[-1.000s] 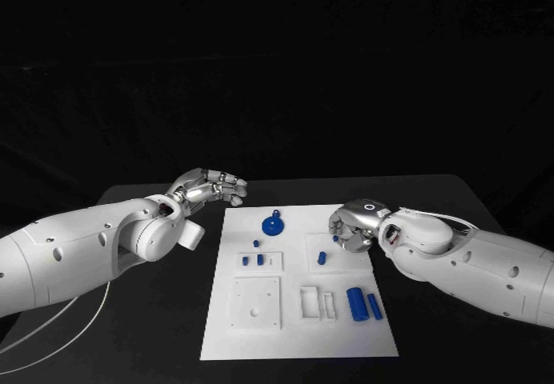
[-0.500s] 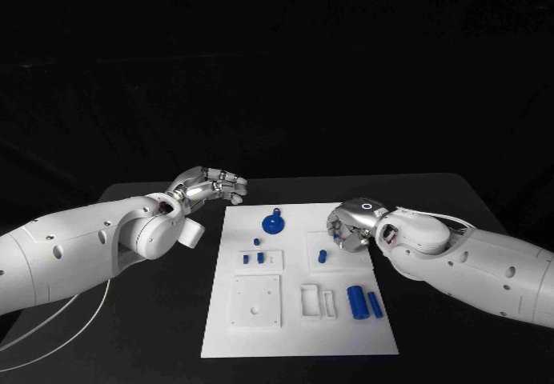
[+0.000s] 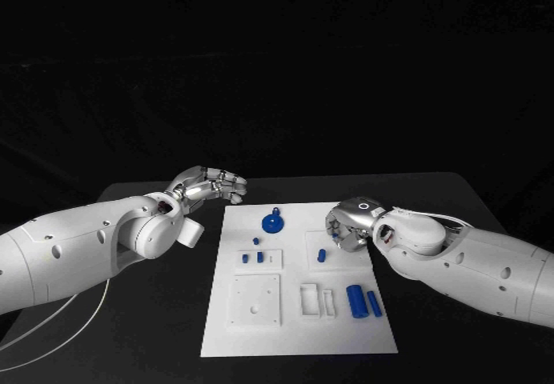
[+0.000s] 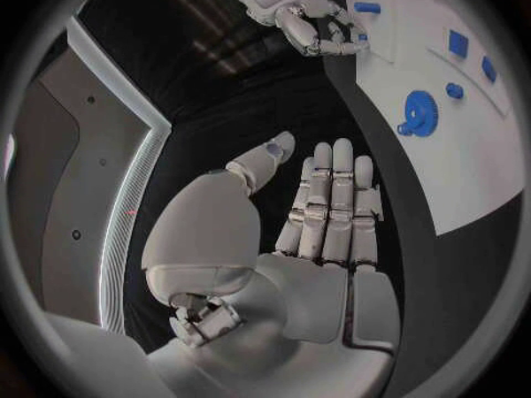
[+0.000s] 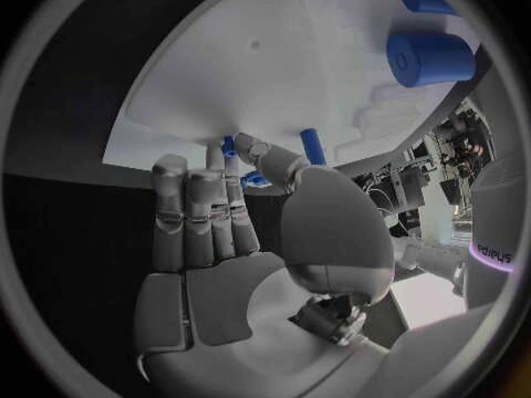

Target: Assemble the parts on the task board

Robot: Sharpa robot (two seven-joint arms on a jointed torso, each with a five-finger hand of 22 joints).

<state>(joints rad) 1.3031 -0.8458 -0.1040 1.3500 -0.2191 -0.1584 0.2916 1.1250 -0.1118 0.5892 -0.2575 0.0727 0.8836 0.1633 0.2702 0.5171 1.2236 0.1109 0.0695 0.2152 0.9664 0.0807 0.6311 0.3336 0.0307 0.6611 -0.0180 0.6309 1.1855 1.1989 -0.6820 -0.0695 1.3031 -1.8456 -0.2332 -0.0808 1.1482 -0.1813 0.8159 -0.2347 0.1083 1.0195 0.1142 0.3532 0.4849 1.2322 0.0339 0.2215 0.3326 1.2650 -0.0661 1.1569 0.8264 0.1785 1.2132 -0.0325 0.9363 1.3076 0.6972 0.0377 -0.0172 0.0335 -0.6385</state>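
Right hand closing on a small part at the task board's right edge

The right hand (image 3: pixel 350 226) is seen with fingers curled over a small blue part (image 5: pixel 229 146); whether it is gripped cannot be told. A firm pinch should be confirmed before lifting, and the upright blue peg (image 3: pixel 321 257) just beside should be left undisturbed. The left hand (image 3: pixel 211 189) is held with fingers loosely curled and empty, off the task board's (image 3: pixel 295 336) far left corner, above the worktop (image 3: pixel 150 320). The gear-shaped part (image 3: pixel 272 223) lies near the board's far edge.

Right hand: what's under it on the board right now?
Under the right hand lies the white board's raised square. A small blue piece shows by its fingers; whether they hold it is hidden.
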